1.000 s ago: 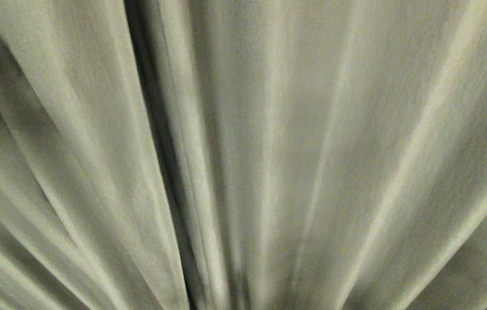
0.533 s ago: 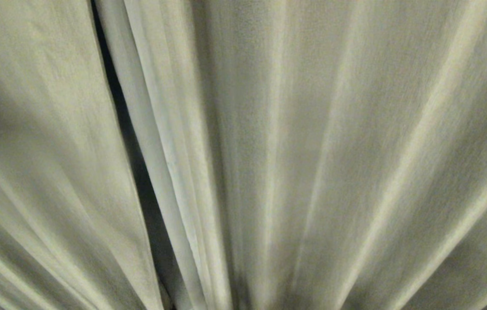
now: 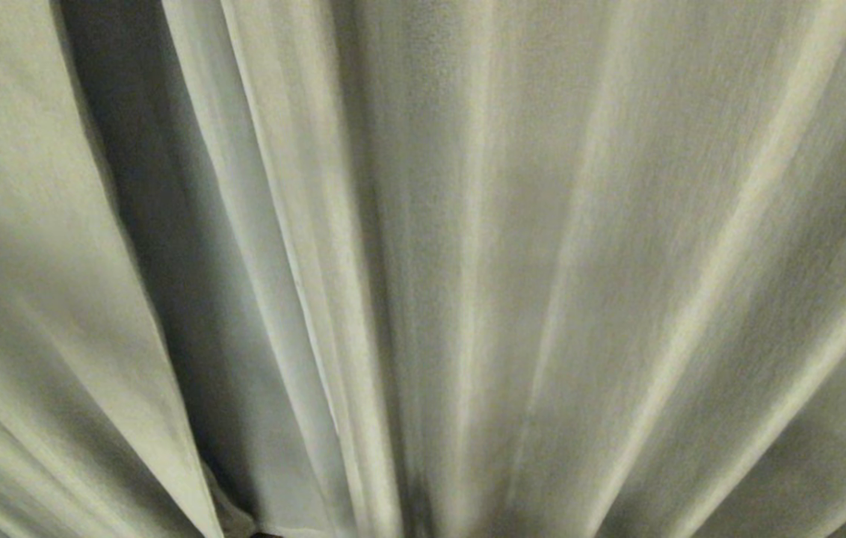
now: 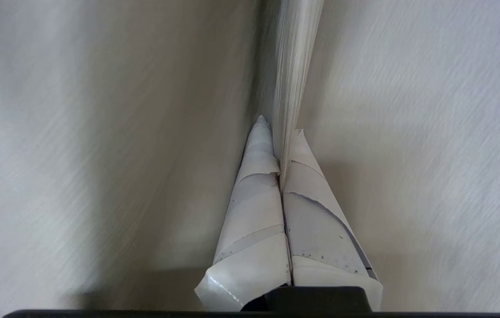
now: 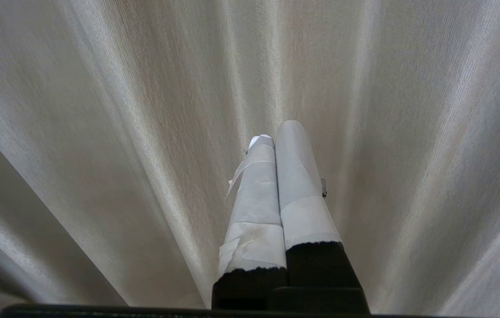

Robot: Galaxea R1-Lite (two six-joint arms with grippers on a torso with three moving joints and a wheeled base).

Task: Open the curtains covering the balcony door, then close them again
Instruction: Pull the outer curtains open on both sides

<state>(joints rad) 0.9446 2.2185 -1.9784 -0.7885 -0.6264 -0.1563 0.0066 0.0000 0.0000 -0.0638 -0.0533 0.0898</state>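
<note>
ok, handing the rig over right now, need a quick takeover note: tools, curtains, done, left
Left tool: shut on the left curtain, pinching its edge fold.
Right tool: shut, empty, idle in front of the right curtain.
Curtains: a dark gap shows between the two panels in the head view; the balcony door cannot be made out through it.
Done: opening begun.
Left: finish opening, then close both again.

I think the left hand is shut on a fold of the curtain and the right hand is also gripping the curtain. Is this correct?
Not quite. The left hand is shut on a fold of the curtain, but the right hand grips nothing: in the right wrist view its fingers are shut together with no fabric between them.
</note>
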